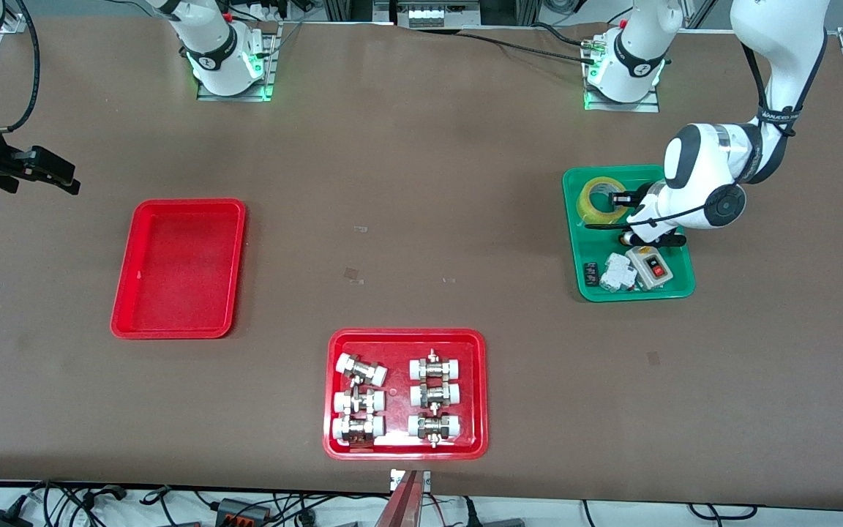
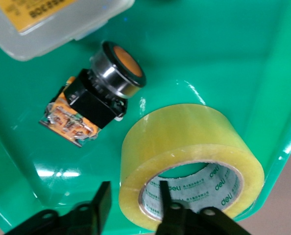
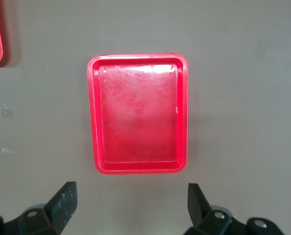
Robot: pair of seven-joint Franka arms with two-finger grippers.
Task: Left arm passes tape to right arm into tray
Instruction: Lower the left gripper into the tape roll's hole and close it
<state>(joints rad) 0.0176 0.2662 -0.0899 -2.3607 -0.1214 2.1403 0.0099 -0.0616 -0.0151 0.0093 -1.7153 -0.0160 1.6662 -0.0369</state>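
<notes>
The tape (image 1: pixel 591 203) lies flat in the green tray (image 1: pixel 679 291), at the corner nearest the arm bases. My left gripper (image 1: pixel 616 212) is down in that tray and open. In the left wrist view its gripper (image 2: pixel 134 192) straddles the wall of the tape (image 2: pixel 184 132), with one finger inside the white core and one outside; a gap shows at the outer finger. The plain red tray (image 1: pixel 178 268) is empty, toward the right arm's end of the table. My right gripper (image 1: pixel 45 174) waits open in the air near that end, and its wrist view has the gripper (image 3: pixel 132 196) looking down on the tray (image 3: pixel 138 115).
The green tray (image 2: pixel 209 49) also holds an orange push button (image 2: pixel 118 68), a white switch box (image 1: pixel 652 267) and a white breaker (image 1: pixel 617 273). A red tray (image 1: pixel 405 448) with several pipe fittings sits near the table's front edge.
</notes>
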